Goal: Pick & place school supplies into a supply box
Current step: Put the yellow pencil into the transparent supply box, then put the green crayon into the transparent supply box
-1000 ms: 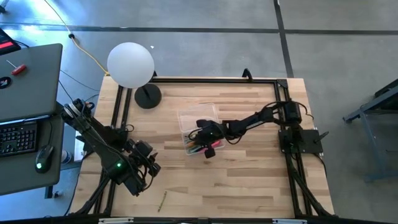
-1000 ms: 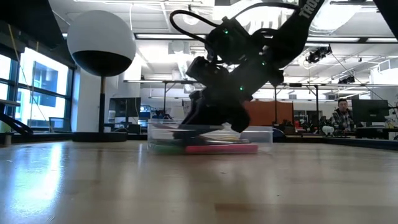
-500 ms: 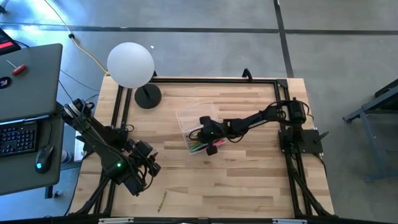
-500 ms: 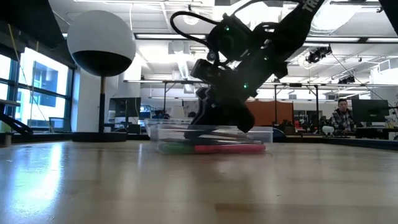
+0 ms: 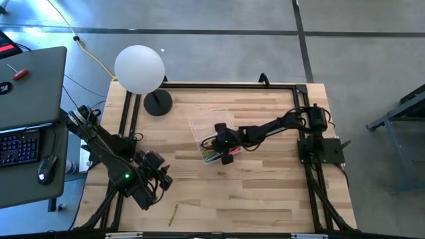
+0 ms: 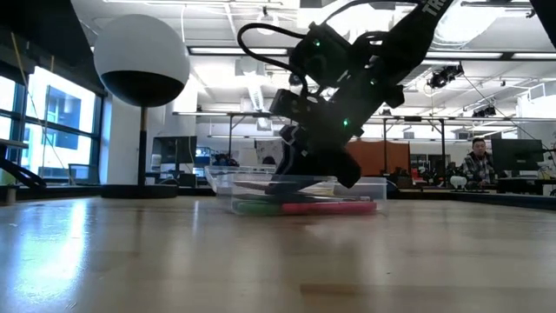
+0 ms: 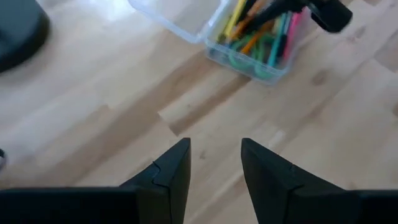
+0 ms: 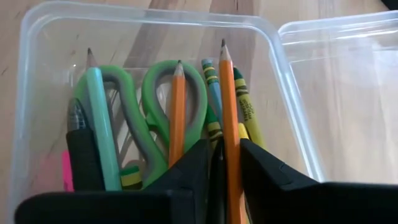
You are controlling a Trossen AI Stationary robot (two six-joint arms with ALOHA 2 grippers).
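The clear supply box point(image 5: 207, 136) sits mid-table with its lid point(image 8: 336, 93) open beside it. Inside lie green-handled scissors point(image 8: 155, 93), a teal pencil point(image 8: 102, 124), two orange pencils, crayons point(image 8: 245, 106), a black pen point(image 8: 84, 155) and something pink point(image 8: 64, 171). My right gripper point(image 5: 224, 147) reaches down into the box, shut on one orange pencil point(image 8: 229, 106). My left gripper point(image 5: 159, 178) hovers open over bare table near the left edge, seeing the box point(image 7: 249, 43) from afar. My right gripper pinches the longer orange pencil by its shaft point(image 8: 231, 158), behind the sharpened tip, between its two fingers point(image 8: 199, 165). The fingers run along the pencil and slant down into the box from the table's right side. The pencil's tip points at the box's end wall, above the crayons.
A white globe lamp point(image 5: 139, 68) on a black base point(image 5: 157, 103) stands at the far left corner. One thin stick point(image 5: 173, 214) lies near the near edge. Black frame rails point(image 5: 219, 85) border the table. A desk with a keyboard point(image 5: 20, 146) stands left of it.
My right gripper has shifted a little toward the table's right edge while staying down in the box. The box has slid slightly the same way along the table.
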